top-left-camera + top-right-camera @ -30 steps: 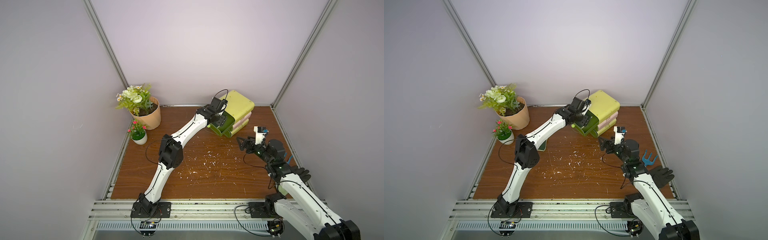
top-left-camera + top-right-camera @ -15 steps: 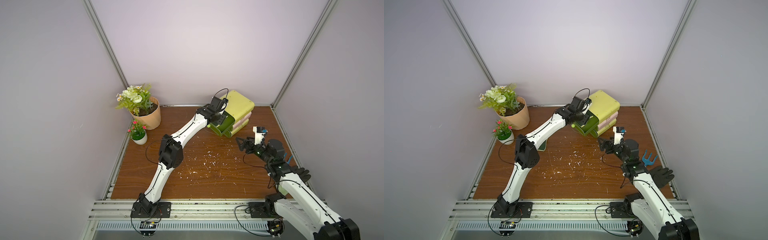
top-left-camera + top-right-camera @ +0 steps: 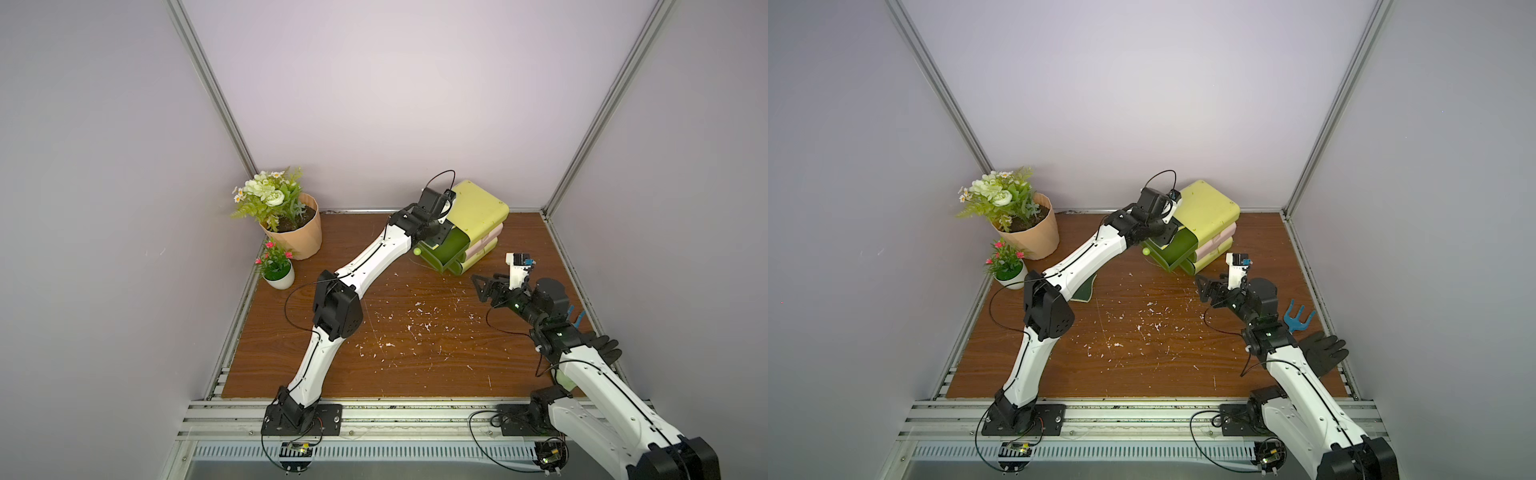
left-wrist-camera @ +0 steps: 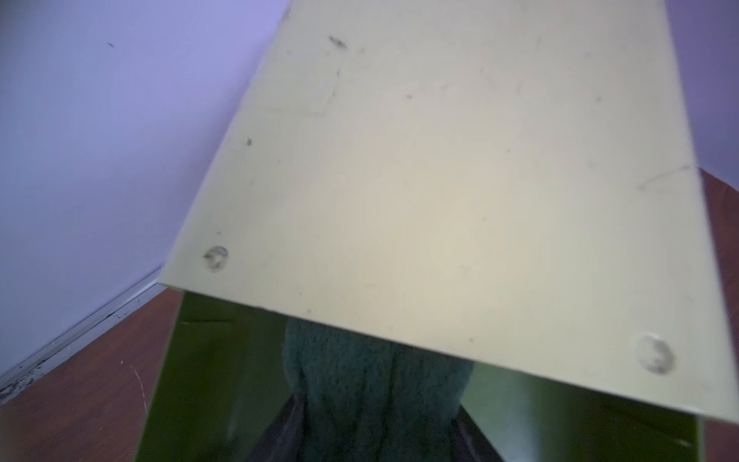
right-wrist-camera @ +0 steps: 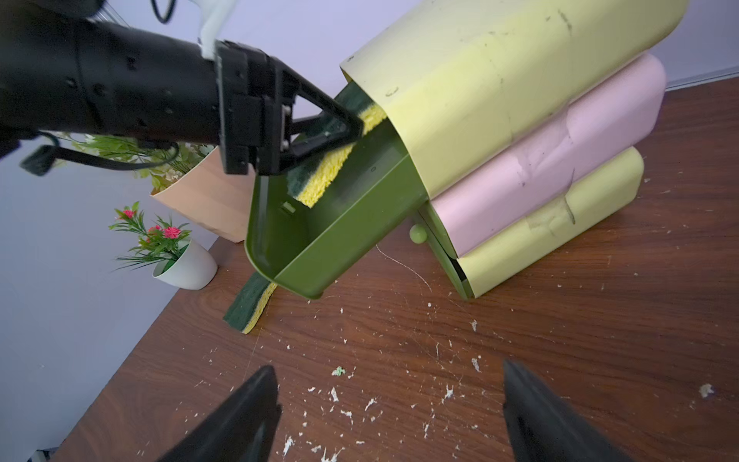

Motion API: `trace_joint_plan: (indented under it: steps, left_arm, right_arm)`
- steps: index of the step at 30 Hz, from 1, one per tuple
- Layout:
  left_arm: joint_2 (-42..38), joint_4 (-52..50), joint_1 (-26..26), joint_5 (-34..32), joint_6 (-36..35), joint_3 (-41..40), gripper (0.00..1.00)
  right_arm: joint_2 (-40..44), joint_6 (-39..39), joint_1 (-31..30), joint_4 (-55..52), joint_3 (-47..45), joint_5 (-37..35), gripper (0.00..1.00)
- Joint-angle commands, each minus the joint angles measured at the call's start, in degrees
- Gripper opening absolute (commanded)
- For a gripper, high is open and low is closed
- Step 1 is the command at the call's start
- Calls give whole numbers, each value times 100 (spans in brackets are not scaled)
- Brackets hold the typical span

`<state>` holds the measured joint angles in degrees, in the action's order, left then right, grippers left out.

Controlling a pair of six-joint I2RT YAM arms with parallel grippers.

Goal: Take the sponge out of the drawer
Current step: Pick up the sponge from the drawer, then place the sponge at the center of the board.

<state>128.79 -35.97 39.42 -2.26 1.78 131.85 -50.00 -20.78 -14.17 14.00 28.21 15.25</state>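
The sponge (yellow foam, dark green scouring face) lies in the pulled-out green drawer. The left hand seems pinched across its width. It should be light, soft and squashy, so a mid-body pinch suits. The right hand hangs open over the desk.

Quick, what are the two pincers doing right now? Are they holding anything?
Left pincer: shut on the sponge in the drawer.
Right pincer: open, holding nothing.
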Motion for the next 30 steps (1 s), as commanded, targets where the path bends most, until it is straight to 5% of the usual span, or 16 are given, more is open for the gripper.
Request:
trace_joint_plan:
  steps: [1, 20, 30]
  left_arm:
    - [-384, 81, 24, -99, 30, 113, 53]
    - [-1998, 1177, 49, -281, 318, -1515, 53]
    - [-3326, 1462, 57, -570, 598, -3296, 56]
  right_arm:
    - [30, 56, -24, 222, 27, 29, 91]
    - [3, 59, -31, 217, 24, 20, 91]
    - [19, 51, -33, 217, 20, 49, 91]
